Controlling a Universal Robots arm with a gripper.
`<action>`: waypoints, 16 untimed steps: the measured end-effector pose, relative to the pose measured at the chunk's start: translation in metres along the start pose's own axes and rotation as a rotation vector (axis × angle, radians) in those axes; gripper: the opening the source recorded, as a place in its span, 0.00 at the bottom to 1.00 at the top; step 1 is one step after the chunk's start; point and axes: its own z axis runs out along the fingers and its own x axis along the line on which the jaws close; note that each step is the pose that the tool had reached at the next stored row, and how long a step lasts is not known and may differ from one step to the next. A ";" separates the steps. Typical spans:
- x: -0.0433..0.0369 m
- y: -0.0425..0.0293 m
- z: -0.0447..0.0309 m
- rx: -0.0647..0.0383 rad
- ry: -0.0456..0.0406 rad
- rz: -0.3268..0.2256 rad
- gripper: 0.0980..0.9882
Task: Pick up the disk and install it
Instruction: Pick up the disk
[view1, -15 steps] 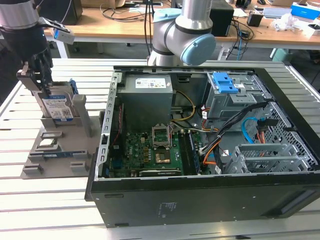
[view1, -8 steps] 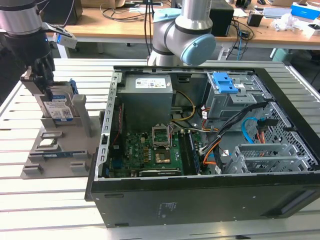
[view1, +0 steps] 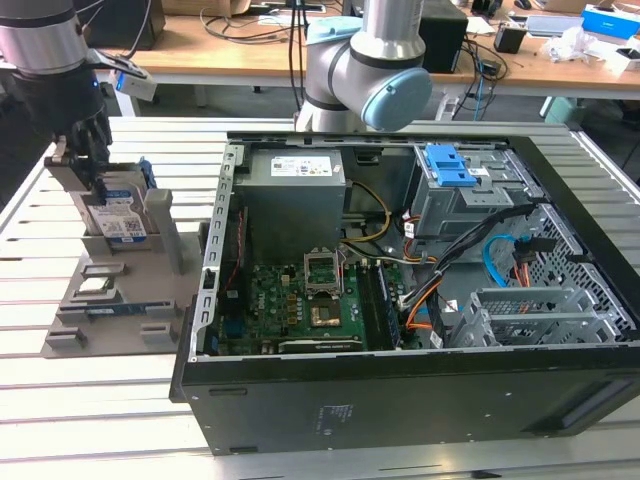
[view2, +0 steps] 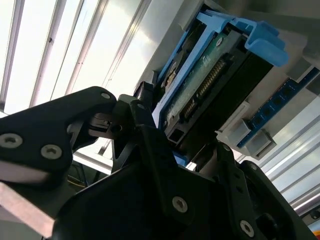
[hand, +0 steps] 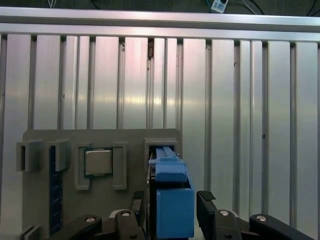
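In the exterior view, the gripper (view1: 88, 165) hangs over the far end of the exterior view's left, its 2 fingers set down around the top edge of the disk (view1: 118, 215). The disk stands upright on edge in a slot of the grey holder (view1: 150, 300), which lies on the slatted aluminium table (view1: 60, 400). A processor chip (view1: 97, 287) sits in a pocket of the same holder, nearer the camera. The open computer case (view1: 400, 400) lies well apart towards the exterior view's right, with the green motherboard (view1: 300, 300) exposed and a blue latch (view1: 450, 165) on top of its grey drive cage (view1: 450, 205). In the second wrist view, the gripper (view2: 182, 135) is open around the disk: 1 of the black fingers (view2: 150, 130) is beside the edge of the disk (view2: 210, 80), whose blue carrier bracket and row of connector pins show beyond it. In the first wrist view, the disk (hand: 172, 200) stands between the 2 fingers (hand: 206, 200) of the gripper (hand: 171, 199), which stand open on either side, and it is seated in its holder slot just beside the chip (hand: 98, 161).
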 end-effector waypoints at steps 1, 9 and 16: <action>0.0000 0.0000 0.0001 0.000 0.0000 0.000 0.50; 0.0000 -0.0001 0.0008 0.000 0.0000 0.000 0.30; 0.0000 -0.0001 0.0011 0.000 0.0000 0.000 0.30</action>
